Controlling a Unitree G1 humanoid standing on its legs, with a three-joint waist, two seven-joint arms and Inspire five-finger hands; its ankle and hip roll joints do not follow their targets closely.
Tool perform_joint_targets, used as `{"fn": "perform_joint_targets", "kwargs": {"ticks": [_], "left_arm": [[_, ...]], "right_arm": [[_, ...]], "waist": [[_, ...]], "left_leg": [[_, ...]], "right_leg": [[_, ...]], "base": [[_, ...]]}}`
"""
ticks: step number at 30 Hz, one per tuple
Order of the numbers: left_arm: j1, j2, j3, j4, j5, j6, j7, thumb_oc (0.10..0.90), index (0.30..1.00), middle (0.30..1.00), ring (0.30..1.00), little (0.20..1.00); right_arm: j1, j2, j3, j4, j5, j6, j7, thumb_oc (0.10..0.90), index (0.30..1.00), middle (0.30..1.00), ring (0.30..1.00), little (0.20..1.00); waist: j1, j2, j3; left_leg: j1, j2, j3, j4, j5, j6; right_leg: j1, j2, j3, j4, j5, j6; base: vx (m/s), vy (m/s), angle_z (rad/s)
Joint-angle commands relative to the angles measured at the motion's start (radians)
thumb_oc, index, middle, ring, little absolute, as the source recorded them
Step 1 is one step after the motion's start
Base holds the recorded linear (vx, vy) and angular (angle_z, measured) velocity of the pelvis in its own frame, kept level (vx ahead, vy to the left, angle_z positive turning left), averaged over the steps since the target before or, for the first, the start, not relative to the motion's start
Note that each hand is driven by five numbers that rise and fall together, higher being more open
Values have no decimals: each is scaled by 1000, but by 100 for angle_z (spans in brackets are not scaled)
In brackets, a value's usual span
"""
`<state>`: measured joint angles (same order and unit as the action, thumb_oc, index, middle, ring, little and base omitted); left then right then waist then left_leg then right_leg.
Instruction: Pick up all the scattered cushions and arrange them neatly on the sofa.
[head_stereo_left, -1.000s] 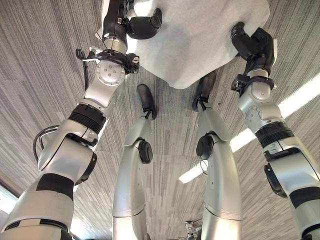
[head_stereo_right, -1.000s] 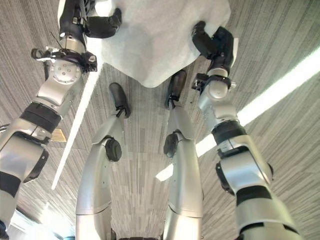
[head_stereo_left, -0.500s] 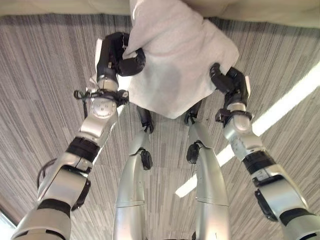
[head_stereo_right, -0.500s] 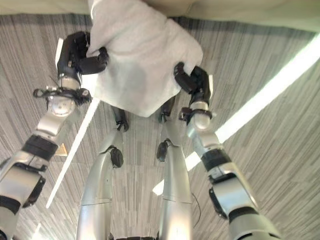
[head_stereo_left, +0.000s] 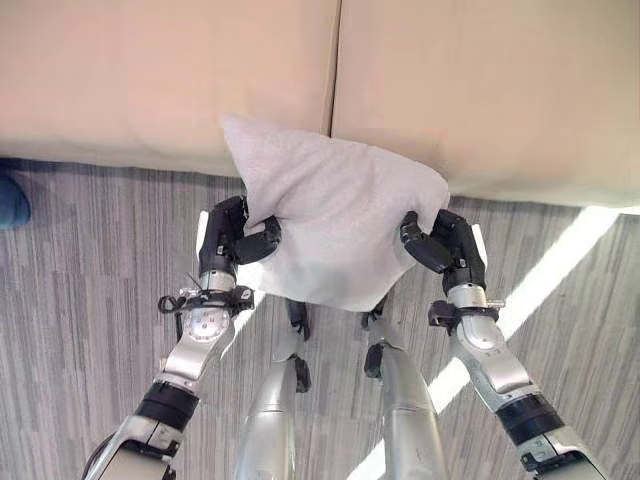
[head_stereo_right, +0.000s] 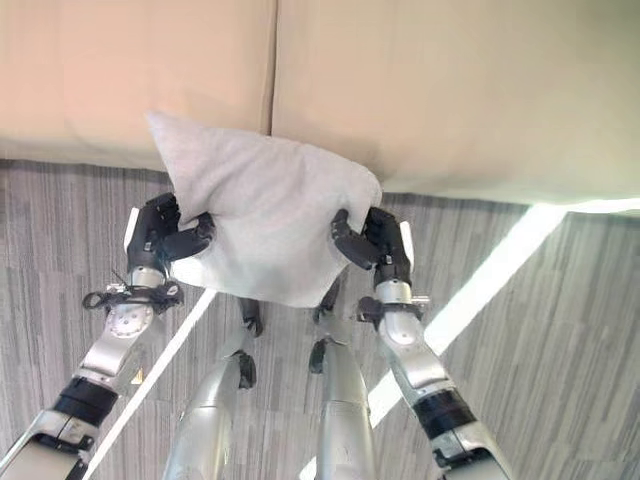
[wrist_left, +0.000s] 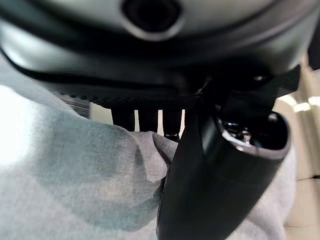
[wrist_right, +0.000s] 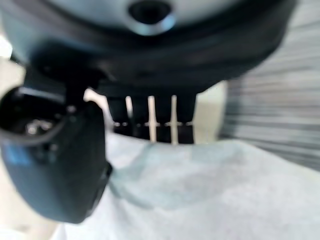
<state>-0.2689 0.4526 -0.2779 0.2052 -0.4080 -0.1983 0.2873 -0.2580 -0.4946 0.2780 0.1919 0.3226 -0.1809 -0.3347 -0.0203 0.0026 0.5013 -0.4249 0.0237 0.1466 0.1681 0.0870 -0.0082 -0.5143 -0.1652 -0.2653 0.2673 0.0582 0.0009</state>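
Note:
A light grey cushion (head_stereo_left: 335, 225) hangs in the air between both hands, in front of the beige sofa (head_stereo_left: 460, 90). My left hand (head_stereo_left: 232, 238) is shut on its left edge, thumb curled over the cloth. My right hand (head_stereo_left: 443, 250) pinches its right edge the same way. The cushion's top corner overlaps the sofa's front. In the left wrist view the thumb (wrist_left: 220, 175) presses into the grey cloth (wrist_left: 80, 170); in the right wrist view the thumb (wrist_right: 55, 165) lies on the cushion (wrist_right: 200, 190).
The sofa has two seat cushions split by a seam (head_stereo_left: 333, 70). Grey striped carpet (head_stereo_left: 90, 260) lies before it. A blue object (head_stereo_left: 12, 200) sits at the far left by the sofa's base. A bright strip of light (head_stereo_left: 545, 285) crosses the floor on the right.
The view has tilted upward, bringing the sofa's front into sight. Both hands have raised the cushion from over the floor to the level of the sofa.

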Motion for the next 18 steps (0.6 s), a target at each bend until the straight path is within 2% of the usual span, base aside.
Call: {"fn": "perform_joint_targets", "kwargs": {"ticks": [1,2,3,4,5,8,9,10,11,15,16,18], "left_arm": [[-74,-51,-97,-113,30,-167,-104,400,300,300,300,300],[-19,-47,-78,-111,24,-173,-115,400,300,300,300,300],[-18,-47,-78,-112,23,-172,-115,400,300,300,300,300],[30,-46,-49,-114,11,-171,-119,400,300,300,300,300],[70,-49,-32,-122,10,-165,-131,400,300,300,300,300],[91,-46,-20,-131,27,-152,-133,400,300,300,300,300],[91,-46,-21,-131,27,-152,-132,400,300,300,300,300],[103,-47,-16,-133,35,-147,-137,400,300,300,300,300],[135,-47,-10,-141,34,-143,-145,400,300,300,300,300],[182,-43,-12,-161,34,-129,-167,400,300,300,300,300],[198,-39,-16,-164,39,-125,-179,400,300,300,300,300],[204,-35,-21,-166,39,-124,-182,400,300,300,300,300]], "right_arm": [[-55,62,26,-193,-124,-151,81,400,300,300,300,300],[-10,61,10,-239,-136,-155,103,400,300,300,300,300],[-9,61,10,-240,-136,-155,103,400,300,300,300,300],[20,53,6,-268,-137,-150,127,400,300,300,300,300],[53,62,-1,-273,-101,-148,167,400,300,300,300,300],[87,67,-22,-280,-79,-141,187,400,300,300,300,300],[87,67,-23,-280,-79,-141,187,400,300,300,300,300],[97,71,-32,-276,-74,-134,192,400,300,300,300,300],[113,72,-39,-275,-84,-128,203,400,300,300,300,300],[136,81,-40,-284,-90,-115,226,400,300,300,300,300],[141,87,-42,-280,-106,-113,229,400,300,300,300,300],[146,95,-43,-278,-112,-109,231,400,300,300,300,300]], "waist": [[4,14,-195],[11,-2,-219],[11,-2,-215],[29,-23,-249],[36,-38,-294],[45,-45,-339],[44,-46,-341],[58,-46,-357],[59,-50,-391],[79,-60,-407],[87,-61,-410],[93,-61,-408]], "left_leg": [[-112,13,-66,102,-116,-65],[-36,30,-62,171,-118,-87],[-31,30,-63,172,-119,-88],[5,33,-87,237,-76,-110],[82,26,-105,141,-120,-90],[131,24,-112,0,-103,-86],[130,21,-113,-7,-96,-85],[160,21,-116,-52,-96,-85],[199,19,-124,-79,-96,-78],[255,7,-105,-75,-125,-55],[276,-5,-95,-72,-145,-33],[288,-8,-85,-72,-150,-21]], "right_leg": [[59,19,-35,-78,-120,75],[204,40,-48,-122,-151,58],[210,41,-49,-124,-151,57],[319,60,-47,-175,-158,50],[381,59,-54,-216,-150,66],[439,62,-51,-260,-133,90],[437,61,-52,-262,-129,91],[472,69,-43,-280,-127,102],[503,60,-43,-295,-119,117],[540,35,-9,-282,-115,139],[537,11,6,-237,-110,157],[519,-5,18,-182,-104,167]], "base": [[215,-146,32],[133,-75,25],[292,-126,9],[388,9,21],[479,42,17],[288,111,11],[241,148,11],[351,207,3],[359,205,-13],[249,218,-54],[128,235,-45],[88,224,-58]]}}
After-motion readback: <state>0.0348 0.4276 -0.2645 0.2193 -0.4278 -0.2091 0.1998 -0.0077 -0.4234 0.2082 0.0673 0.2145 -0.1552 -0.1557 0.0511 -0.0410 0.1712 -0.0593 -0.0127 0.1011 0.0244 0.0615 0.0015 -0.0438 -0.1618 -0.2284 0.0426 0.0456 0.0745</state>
